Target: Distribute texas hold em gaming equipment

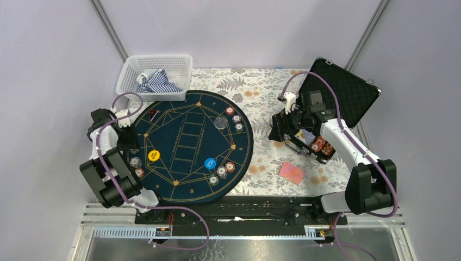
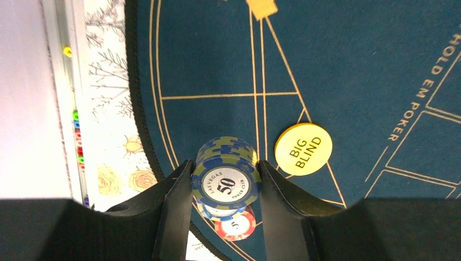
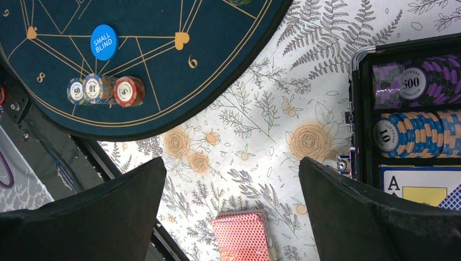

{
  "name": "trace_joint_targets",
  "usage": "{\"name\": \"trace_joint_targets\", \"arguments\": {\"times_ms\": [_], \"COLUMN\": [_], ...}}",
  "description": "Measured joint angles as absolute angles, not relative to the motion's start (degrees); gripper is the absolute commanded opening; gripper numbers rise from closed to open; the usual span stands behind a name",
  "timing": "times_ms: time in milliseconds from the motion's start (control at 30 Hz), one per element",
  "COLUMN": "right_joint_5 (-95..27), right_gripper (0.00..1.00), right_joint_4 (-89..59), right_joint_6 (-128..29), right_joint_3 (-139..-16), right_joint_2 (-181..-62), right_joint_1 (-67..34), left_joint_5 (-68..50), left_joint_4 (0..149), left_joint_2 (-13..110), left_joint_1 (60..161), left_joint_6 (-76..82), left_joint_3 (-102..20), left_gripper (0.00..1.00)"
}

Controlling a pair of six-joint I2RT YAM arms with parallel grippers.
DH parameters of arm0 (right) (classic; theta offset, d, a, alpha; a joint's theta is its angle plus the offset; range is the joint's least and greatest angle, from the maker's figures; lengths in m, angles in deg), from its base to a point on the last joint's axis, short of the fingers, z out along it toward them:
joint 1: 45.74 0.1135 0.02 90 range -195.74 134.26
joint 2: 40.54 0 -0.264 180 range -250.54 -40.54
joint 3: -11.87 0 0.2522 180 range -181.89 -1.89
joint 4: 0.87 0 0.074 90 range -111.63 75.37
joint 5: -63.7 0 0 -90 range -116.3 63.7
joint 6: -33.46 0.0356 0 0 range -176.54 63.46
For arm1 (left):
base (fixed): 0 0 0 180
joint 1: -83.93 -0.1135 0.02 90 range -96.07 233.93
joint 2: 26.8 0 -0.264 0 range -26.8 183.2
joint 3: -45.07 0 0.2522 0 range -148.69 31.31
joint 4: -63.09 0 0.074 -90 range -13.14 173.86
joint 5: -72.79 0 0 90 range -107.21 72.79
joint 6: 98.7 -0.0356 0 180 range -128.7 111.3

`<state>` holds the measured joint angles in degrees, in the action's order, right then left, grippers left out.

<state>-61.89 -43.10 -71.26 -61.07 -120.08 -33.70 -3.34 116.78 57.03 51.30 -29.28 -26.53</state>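
Hidden or cut off:
- In the top view the right arm covers most of the case (image 1: pixel 341 93) tray.
- The right wrist view shows only the tray's left edge: one row of purple 500 chips (image 3: pixel 418 81), one row of blue-orange 10 chips (image 3: pixel 418 133), and an ace card (image 3: pixel 421 191) clipped by a finger.
- The deck (image 3: pixel 242 236) of red-backed cards runs off the bottom edge of that view.
- Under the 50 stack (image 2: pixel 227 174) a pale chip (image 2: pixel 215 211) is mostly covered, value unreadable.
- There's a small dark red patch on the far left of the mat (image 1: pixel 168 136); can't tell what it is.

Left fingers (image 2: pixel 176 217) are closed on the 50 stack, one pad against each side, at the mat's left edge. Can't tell if the stack is lifted or resting. The red 5 chip (image 2: pixel 235 225) sits between the fingers just in front of the stack. The yellow disc (image 2: pixel 303 149), BIG BLIND, is just right of the stack, clear of the fingers.

Right fingers (image 3: pixel 108 212) are spread wide and hold nothing, above the floral desk (image 3: pixel 244 136). The deck lies flat between them, untouched, between mat and case.

Counts:
- 1 deck.
- 3 discs: yellow, blue disc (image 1: pixel 210 163), clear disc (image 1: pixel 220 123).
- Chip piles on the mat: 3 in the far-right group (image 1: pixel 236 118), 3 in the near-right group (image 3: pixel 98 88), and 3 at the left including the gripped one.
- 1 basket (image 1: pixel 126 80) at far left, holding a striped cloth (image 1: pixel 156 81).
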Motion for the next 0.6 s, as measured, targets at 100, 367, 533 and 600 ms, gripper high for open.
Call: {"name": "trace_joint_targets", "arguments": {"times_ms": [100, 367, 533, 600], "right_joint_5": [-61.93, -61.96, -61.98, -61.98], "right_gripper": [1.0, 1.0, 1.0, 1.0], "right_joint_4": [-43.1, -43.12, -43.17, -43.28], "right_joint_6": [-71.26, -71.28, -71.28, -71.28], "right_joint_3": [-61.07, -61.07, -61.07, -61.07], "right_joint_2": [-120.08, -120.11, -120.11, -120.11], "right_joint_1": [-33.7, -33.7, -33.7, -33.7], "left_joint_5": [-3.52, -4.0, -4.57, -4.76], "left_joint_4": [116.12, 112.82, 111.36, 111.14], "left_joint_2": [57.07, 59.04, 61.18, 61.8], "left_joint_1": [50.71, 50.41, 50.08, 50.04], "left_joint_6": [-29.74, -30.17, -30.61, -30.92], "left_joint_3": [-24.46, -23.89, -23.45, -23.36], "left_gripper": [0.3, 0.32, 0.33, 0.35]}}
